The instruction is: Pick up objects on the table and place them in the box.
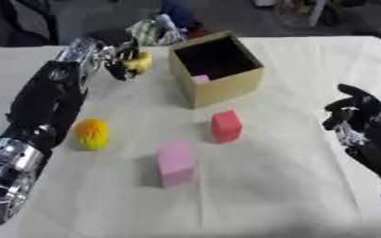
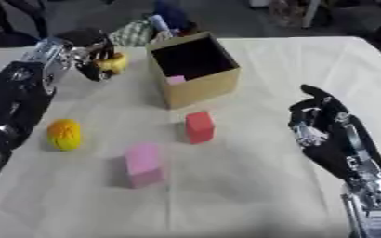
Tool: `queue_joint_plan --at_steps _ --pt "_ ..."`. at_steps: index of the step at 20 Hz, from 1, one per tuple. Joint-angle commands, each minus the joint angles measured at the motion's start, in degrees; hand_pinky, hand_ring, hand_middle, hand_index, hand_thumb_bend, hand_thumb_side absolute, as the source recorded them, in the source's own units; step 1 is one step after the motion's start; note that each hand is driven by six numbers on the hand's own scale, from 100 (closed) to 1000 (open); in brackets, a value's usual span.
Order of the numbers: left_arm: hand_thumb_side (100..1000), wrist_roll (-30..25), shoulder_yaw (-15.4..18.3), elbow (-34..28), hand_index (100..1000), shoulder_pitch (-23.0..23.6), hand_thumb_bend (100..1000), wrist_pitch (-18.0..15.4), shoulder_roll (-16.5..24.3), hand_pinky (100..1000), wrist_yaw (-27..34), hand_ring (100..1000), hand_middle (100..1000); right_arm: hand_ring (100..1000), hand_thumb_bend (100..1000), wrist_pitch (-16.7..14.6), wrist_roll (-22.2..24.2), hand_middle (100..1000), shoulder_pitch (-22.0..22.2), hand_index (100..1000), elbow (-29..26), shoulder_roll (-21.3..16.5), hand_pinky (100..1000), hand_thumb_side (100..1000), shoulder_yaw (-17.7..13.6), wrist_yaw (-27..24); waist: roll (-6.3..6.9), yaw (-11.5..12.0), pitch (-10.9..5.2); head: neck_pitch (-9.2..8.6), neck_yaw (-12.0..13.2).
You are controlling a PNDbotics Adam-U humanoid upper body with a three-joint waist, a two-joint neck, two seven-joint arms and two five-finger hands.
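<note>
Yellow object (image 1: 139,62) held in left hand (image 1: 119,65), one box (image 1: 226,86), two pink blocks (image 1: 176,164), one red block (image 1: 226,126), right hand (image 2: 328,130) relaxed.

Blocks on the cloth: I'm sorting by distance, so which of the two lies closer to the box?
The red block, standing just in front of the cardboard box. The pink block sits farther toward the near edge, beyond the red one from the box.

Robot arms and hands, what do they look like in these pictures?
The left arm is mostly black with shiny silver joints near the wrist and by the lower edge. Its left hand is black with silver parts. The right hand is black with silvery metal showing between the fingers, on a black forearm with a silver section below.
</note>
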Motion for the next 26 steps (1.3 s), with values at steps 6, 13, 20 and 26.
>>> queue_joint_plan --at_steps 6,13,20,26 --pt "100 5.4 -0.6 -0.9 601 -3.5 193 1.1 -4.8 513 -1.9 446 450 535 100 -0.1 0.9 611 -1.2 899 -0.5 -0.2 546 432 0.8 -0.3 -0.79 -2.1 -0.76 0.25 1.6" --pt "100 8.8 -1.3 2.7 744 -2.9 324 1.6 -8.9 683 -5.6 570 587 535 100 -0.2 1.3 611 -1.6 898 -0.5 -0.2 545 431 1.1 -0.5 -0.51 -4.2 -0.11 0.25 2.5" --pt "557 6.9 -1.5 1.2 950 -2.9 636 1.6 -8.0 827 -6.4 783 840 535 100 -0.2 1.2 611 -1.5 898 -0.5 -0.4 546 432 1.0 -0.5 -0.01 -4.5 -0.18 0.25 2.3" --pt "316 5.9 -2.1 -7.6 886 -2.4 519 -0.9 -2.5 788 0.8 723 746 535 100 -0.2 0.8 611 -1.2 898 -0.6 -0.7 546 434 0.4 -0.1 0.29 -3.1 -0.60 0.25 1.3"
